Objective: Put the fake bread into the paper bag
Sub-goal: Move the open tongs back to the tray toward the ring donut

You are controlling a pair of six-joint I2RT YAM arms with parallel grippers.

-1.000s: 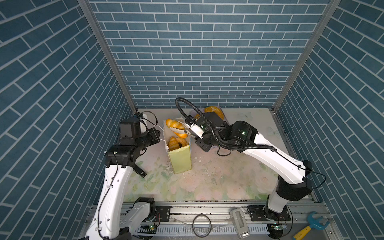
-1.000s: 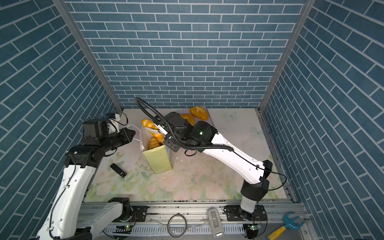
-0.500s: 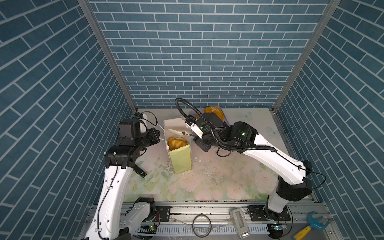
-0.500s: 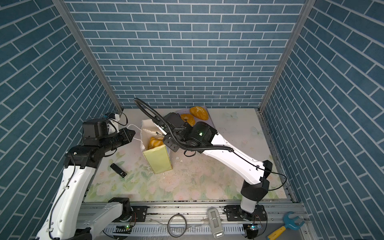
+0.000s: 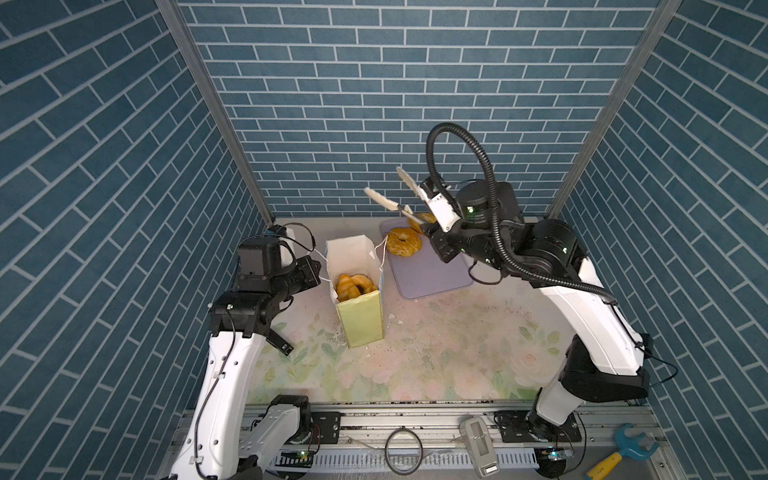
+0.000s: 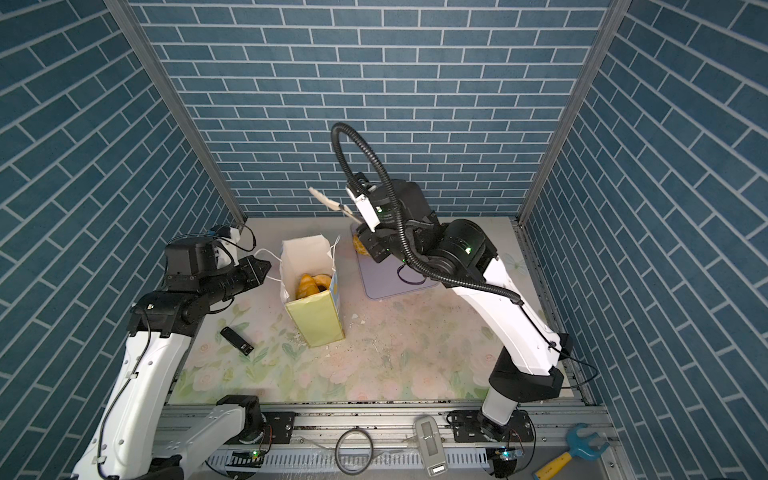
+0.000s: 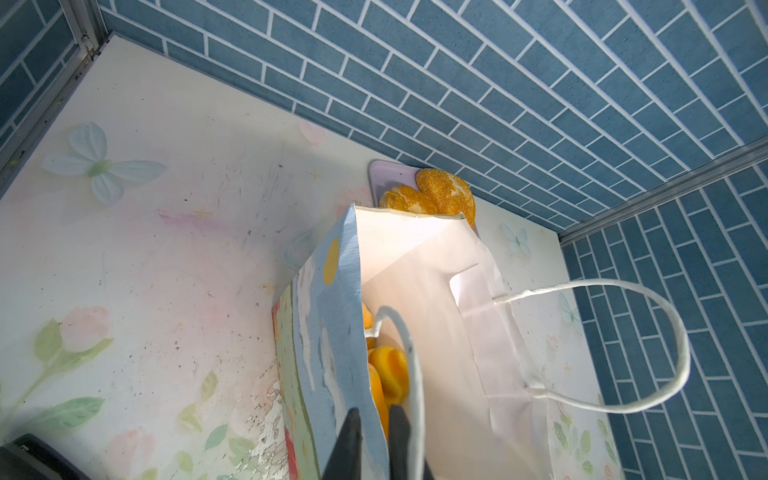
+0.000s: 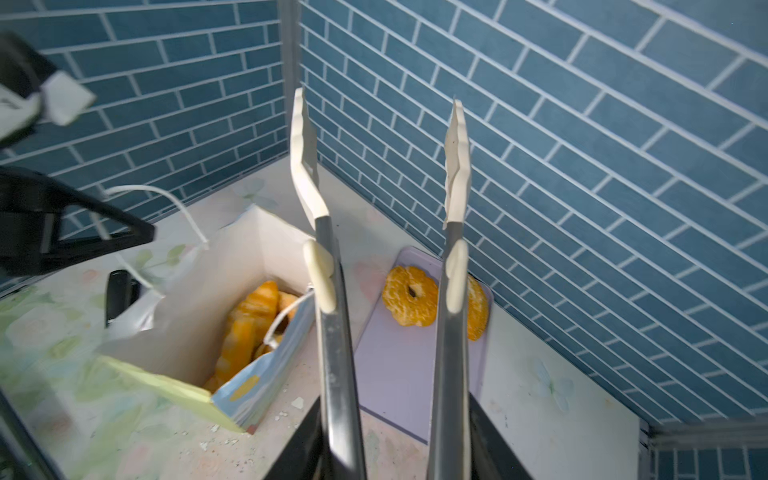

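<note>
The right gripper (image 8: 395, 453) clamps the handles of a pair of tongs (image 8: 328, 332), whose 2 arms stand spread and empty, raised over the far end of the lavender tray (image 5: 432, 278). The left gripper (image 7: 376, 436) is hooked in a white cord handle of the paper bag (image 5: 361, 320) from its 9 o'clock side in both top views, holding the mouth open. The fake bread (image 5: 352, 286) is split. Several pieces lie in the bag with a ridged croissant (image 8: 257, 299) on top, and 2 wait on the tray at about 2 o'clock from the bag. These are a ring bun (image 5: 403, 243) and a grainy oval piece (image 7: 446, 193) just behind it. The step in hand looks like fetching the ring bun. It would go best with the tips lowered to straddle the ring across its full width, then closed gently, since the glossy, hard-looking shell may slip between the smooth cream tips. The carry should clear the bag's rim and the white cord handle (image 5: 380, 249) at its 3 o'clock edge. The bag is thin creased paper, white inside, so a knock could fold or tip it. The tongs have grey metal arms, and the tray is flat and smooth with rounded corners.
</note>
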